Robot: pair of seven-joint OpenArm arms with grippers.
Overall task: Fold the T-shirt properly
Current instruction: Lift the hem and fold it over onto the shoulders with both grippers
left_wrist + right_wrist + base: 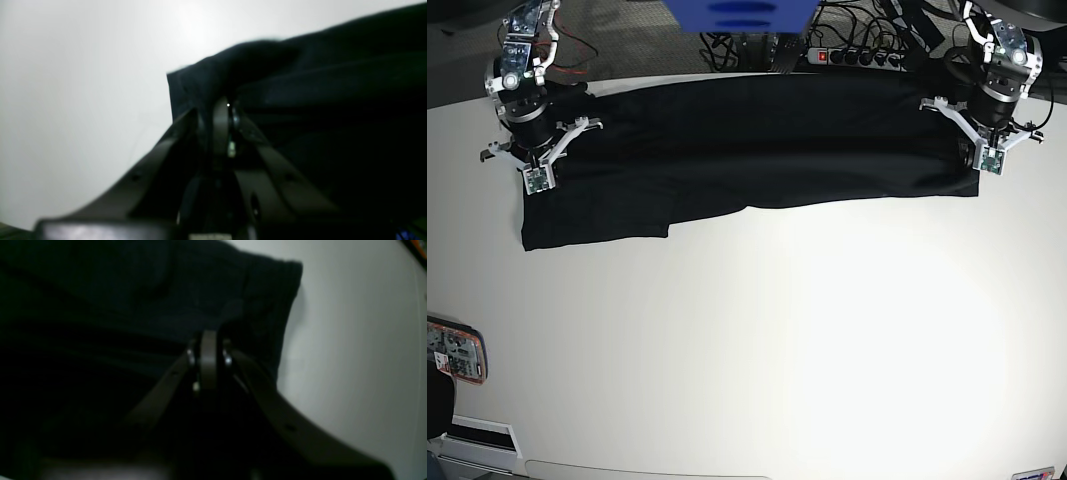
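- Where the base view begins at its left edge, a small red-and-white object [455, 352] lies on the white counter [767, 340], well apart from the cloth
- Up in the far left corner, the right claw [535, 172] is closed on the black T-shirt [757, 150], pinching the cloth near its left end
- In the right wrist view that right claw [208, 340] shows its jaws pressed together with a bunched fold of the T-shirt [140, 300] caught in them
- The T-shirt lies along the far edge of the counter as a long dark band between the two arms; its left part reaches nearer the camera than the rest
- Behind the band, a blue object [739, 14] and a power strip [852, 56] sit beyond the counter
- At the far right, the left claw [983, 158] is closed on the T-shirt's right end
- In the left wrist view the left claw [222, 103] grips a raised corner of the T-shirt [317, 86], pale counter [83, 83] to its left
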